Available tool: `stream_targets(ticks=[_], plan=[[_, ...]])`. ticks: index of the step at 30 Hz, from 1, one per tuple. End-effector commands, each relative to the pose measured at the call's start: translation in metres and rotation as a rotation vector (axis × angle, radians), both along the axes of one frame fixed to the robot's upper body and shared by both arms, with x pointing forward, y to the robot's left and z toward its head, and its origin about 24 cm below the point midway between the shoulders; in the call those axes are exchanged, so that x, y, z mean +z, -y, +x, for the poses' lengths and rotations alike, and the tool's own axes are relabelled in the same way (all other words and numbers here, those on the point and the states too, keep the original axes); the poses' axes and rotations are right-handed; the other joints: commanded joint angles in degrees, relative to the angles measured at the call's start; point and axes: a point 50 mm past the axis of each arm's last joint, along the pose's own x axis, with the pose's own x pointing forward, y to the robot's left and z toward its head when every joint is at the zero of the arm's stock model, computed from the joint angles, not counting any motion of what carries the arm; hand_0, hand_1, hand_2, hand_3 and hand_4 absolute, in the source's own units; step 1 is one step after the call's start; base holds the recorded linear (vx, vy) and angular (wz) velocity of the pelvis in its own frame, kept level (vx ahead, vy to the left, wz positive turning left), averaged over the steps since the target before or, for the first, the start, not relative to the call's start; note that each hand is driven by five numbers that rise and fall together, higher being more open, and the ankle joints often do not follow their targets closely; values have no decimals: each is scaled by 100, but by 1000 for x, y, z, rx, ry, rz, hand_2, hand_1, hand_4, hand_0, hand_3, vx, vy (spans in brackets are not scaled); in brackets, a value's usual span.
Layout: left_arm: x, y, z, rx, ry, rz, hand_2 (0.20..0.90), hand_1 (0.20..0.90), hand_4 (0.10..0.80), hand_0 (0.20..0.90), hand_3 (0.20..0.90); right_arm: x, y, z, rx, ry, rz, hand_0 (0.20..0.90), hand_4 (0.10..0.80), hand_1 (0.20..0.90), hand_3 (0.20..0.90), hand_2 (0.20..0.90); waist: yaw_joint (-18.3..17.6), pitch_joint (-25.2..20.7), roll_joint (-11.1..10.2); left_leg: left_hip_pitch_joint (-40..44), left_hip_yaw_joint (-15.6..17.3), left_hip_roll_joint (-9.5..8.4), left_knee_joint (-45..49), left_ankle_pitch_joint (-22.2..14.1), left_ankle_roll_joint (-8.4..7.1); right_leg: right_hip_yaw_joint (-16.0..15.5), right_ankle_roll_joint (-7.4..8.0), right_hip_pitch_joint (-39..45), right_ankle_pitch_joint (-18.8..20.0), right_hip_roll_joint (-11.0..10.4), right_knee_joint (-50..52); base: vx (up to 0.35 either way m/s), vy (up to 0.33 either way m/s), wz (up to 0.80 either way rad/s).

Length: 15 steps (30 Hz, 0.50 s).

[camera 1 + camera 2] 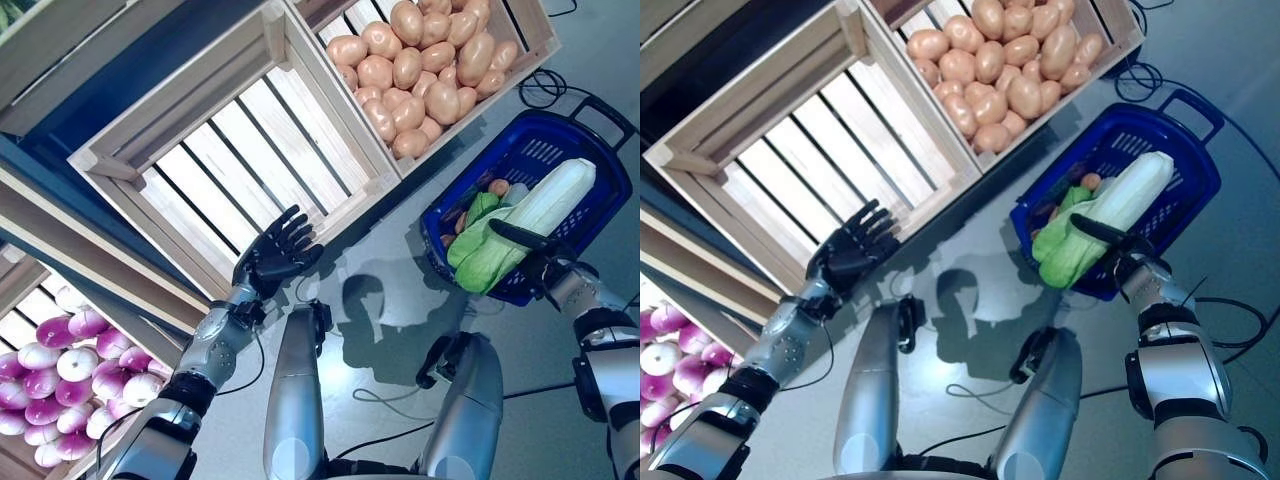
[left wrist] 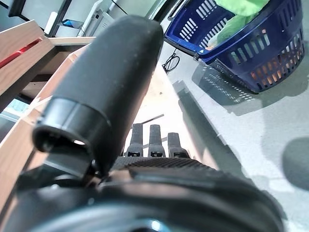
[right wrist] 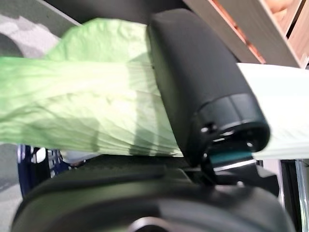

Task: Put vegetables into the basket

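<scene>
Right hand (image 1: 545,262) grasps cabbage (image 1: 520,222), leaves draped over basket (image 1: 596,147) rim for deposit; left hand (image 1: 277,255) released, idle.

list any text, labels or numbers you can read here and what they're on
None can be read.
Crates, basket, potatoes, onions and cabbage: no print or labels show.
Left hand and right hand: no markings show.

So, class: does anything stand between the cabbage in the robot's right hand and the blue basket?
Nothing visible does. The right hand grips the cabbage, which already lies across the blue basket, over smaller vegetables inside.
</scene>
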Motion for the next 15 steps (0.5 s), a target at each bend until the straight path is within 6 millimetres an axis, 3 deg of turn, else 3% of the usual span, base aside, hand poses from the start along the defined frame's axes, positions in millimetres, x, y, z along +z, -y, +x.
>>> stream_targets(ticks=[1, 8, 15], plan=[[48, 3, 10, -36, 243, -53, 900, 900, 800, 900, 900, 71, 33, 5, -133, 257, -67, 900, 800, 900, 900, 900, 3, -27, 128, 589, 150, 80, 205, -989, 88, 227, -133, 222, 68, 185, -122, 0, 0, 0], [44, -2, 4, -40, 233, -39, 900, 900, 800, 900, 900, 74, 44, -2, -158, 261, -88, 900, 800, 900, 900, 900, -5, -68, 105, 712, 175, 120, 99, -952, 91, 211, -95, 321, 127, 221, -235, 9, 1, 0], [48, -8, 3, -37, 244, -34, 900, 900, 800, 900, 900, 78, 42, 0, -141, 268, -107, 900, 800, 900, 900, 900, -8, -135, 69, 1003, 301, 190, -344, -779, 69, 185, -14, 564, 328, 267, -661, 32, 17, -6]])
